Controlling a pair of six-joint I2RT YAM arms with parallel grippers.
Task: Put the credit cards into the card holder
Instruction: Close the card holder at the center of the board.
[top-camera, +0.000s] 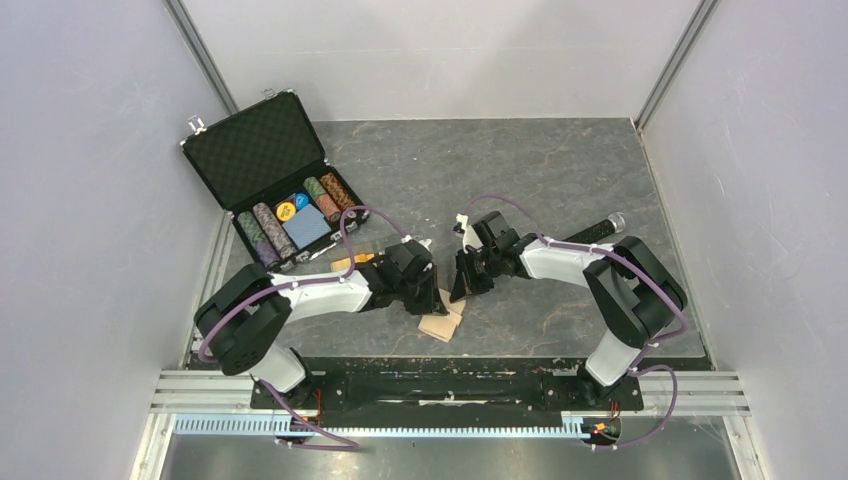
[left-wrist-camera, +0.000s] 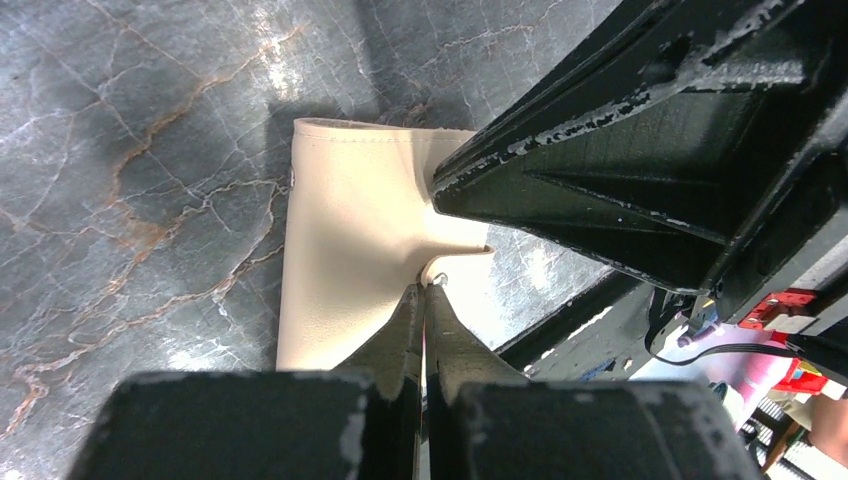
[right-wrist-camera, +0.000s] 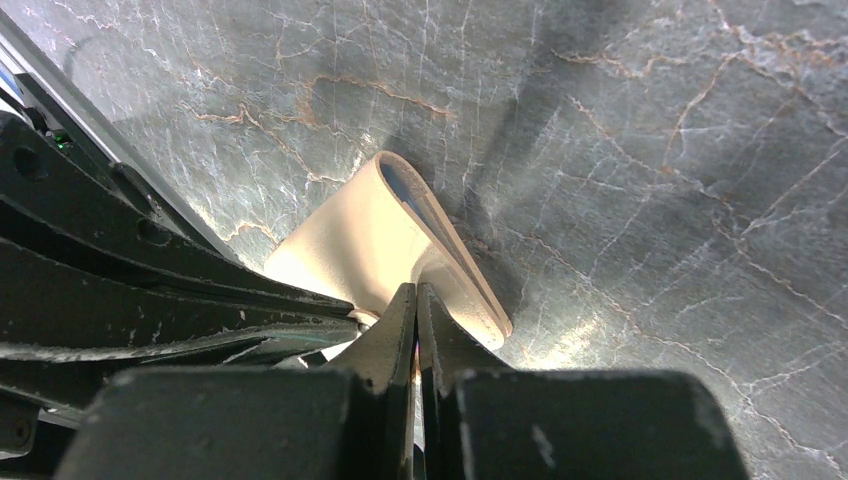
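Right gripper sits bottom center, fingers squeezed nearly together, tips pinching the lower edge of the tan card holder. The holder's bent over, blue lining peeking out at the fold. Black metal struts fill the left, grey marbled table everywhere else.

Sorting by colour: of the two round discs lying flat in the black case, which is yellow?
The left one: the yellow disc sits beside the blue disc, both on the far side of the blue deck in the black case.
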